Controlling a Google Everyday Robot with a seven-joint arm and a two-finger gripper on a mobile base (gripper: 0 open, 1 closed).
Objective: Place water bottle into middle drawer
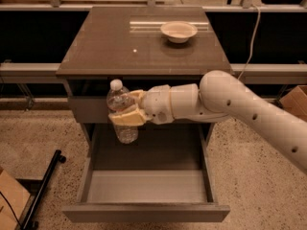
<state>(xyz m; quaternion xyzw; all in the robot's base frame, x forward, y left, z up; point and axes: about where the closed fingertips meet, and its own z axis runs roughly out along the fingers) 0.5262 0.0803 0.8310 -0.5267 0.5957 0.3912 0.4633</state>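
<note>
Camera view showed the gripper (123, 112) at the table's (105, 51) near left edge, jaws clamped on the upright water bottle (118, 99). The bottle hung above the far left of the open drawer (146, 187). A cream bowl (178, 31) sat on the far tabletop.

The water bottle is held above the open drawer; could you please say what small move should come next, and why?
Probably lower the end effector straight down. It is shut on the upright water bottle, which hangs above the rear of the open drawer, high off its floor; releasing here would likely tip it.
</note>
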